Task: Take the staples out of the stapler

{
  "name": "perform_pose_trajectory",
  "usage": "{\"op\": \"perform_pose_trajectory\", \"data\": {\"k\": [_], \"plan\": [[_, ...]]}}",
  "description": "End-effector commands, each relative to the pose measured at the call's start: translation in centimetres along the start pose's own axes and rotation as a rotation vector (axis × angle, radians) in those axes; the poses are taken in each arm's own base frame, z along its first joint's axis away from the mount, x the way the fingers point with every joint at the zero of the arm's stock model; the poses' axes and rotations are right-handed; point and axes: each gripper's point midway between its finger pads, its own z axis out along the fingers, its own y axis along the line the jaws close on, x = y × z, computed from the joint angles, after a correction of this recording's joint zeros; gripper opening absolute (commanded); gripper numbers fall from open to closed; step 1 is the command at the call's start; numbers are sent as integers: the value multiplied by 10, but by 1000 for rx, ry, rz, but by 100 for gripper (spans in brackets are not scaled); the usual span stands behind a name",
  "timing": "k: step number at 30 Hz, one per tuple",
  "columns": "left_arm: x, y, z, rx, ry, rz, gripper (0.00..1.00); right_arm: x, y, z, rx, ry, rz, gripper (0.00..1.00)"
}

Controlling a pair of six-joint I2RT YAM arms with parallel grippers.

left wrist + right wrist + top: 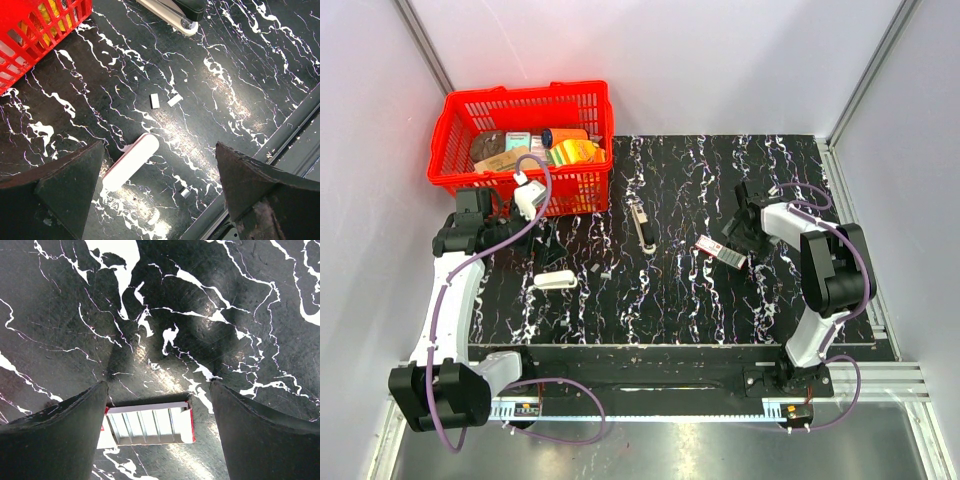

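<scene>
The left hand is released, its two fingers wide apart over the tabletop. The stapler lies ahead of this hand, well apart from it, and the picture edge cuts off most of it. A white piece lies between the fingers, close to one of them. Ahead of it are small silvery bits; I cannot tell if they are staples. The right hand is released too. A box lies between its fingers, one end hidden behind a finger.
</scene>
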Motion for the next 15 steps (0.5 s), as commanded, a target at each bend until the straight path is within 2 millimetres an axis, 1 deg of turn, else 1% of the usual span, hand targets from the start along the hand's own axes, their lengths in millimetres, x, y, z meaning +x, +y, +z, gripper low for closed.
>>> {"op": "perform_pose_trajectory", "data": {"k": [1, 6, 13, 15], "plan": [[-7, 1, -1, 3, -23, 25, 99, 8, 5, 6, -22, 17, 58, 88], [-8, 2, -2, -2, -26, 27, 99, 21, 11, 8, -31, 58, 66, 87], [-11, 3, -3, -4, -27, 25, 99, 48, 21, 3, -2, 81, -34, 89], [-12, 3, -3, -6, -30, 26, 99, 51, 24, 3, 3, 88, -45, 88]]}}
